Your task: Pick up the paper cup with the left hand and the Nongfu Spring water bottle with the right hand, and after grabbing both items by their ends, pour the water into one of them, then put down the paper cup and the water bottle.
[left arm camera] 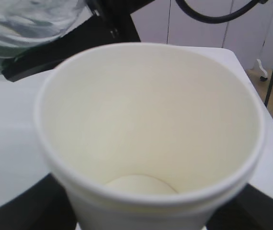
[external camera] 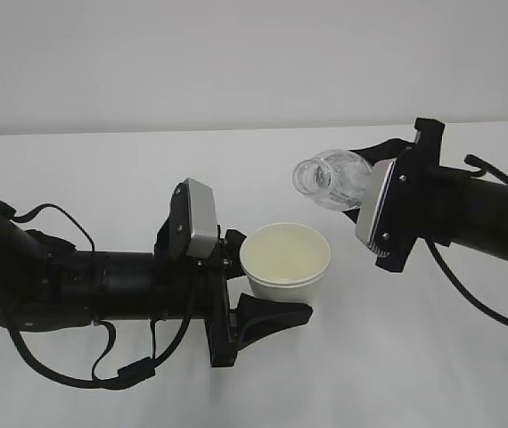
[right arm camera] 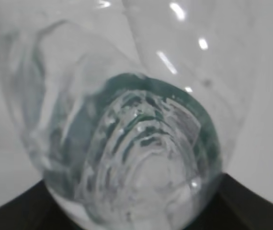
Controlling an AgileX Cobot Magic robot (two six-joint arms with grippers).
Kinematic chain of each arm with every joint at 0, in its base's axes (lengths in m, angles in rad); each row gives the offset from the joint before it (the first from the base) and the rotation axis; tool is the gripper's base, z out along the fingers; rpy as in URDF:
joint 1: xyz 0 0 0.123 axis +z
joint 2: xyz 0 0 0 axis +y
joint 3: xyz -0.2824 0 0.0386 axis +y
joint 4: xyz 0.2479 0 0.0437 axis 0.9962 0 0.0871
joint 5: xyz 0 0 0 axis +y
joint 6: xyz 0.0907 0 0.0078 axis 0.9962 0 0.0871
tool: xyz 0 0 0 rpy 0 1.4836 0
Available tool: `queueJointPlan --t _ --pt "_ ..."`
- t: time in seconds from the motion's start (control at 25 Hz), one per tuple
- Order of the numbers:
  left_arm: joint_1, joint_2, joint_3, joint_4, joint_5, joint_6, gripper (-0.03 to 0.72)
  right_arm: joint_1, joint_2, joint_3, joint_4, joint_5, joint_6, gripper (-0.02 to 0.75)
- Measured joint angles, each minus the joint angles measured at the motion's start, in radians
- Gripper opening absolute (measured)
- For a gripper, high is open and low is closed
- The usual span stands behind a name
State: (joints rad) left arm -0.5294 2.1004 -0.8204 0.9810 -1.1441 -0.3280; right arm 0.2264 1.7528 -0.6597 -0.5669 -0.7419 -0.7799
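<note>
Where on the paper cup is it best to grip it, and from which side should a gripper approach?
Grip the paper cup on its lower wall, coming from the side, as the left hand holds it now. The cup stands upright with its mouth open, so the rim should probably stay clear for the tilted water bottle above it.

White table (external camera: 236, 152) against a plain pale wall (external camera: 236, 53).
</note>
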Motion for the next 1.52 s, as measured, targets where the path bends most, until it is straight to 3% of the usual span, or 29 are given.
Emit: queueJointPlan --t 0.52,1.52 --pt "0.0 0.0 0.0 0.026 0.0 0.0 0.501 0.0 0.007 0.0 0.071 -0.019 -0.131 0.456" --pt "0.0 0.0 0.0 0.014 0.0 0.0 0.501 0.0 0.007 0.0 0.101 -0.087 -0.291 0.456"
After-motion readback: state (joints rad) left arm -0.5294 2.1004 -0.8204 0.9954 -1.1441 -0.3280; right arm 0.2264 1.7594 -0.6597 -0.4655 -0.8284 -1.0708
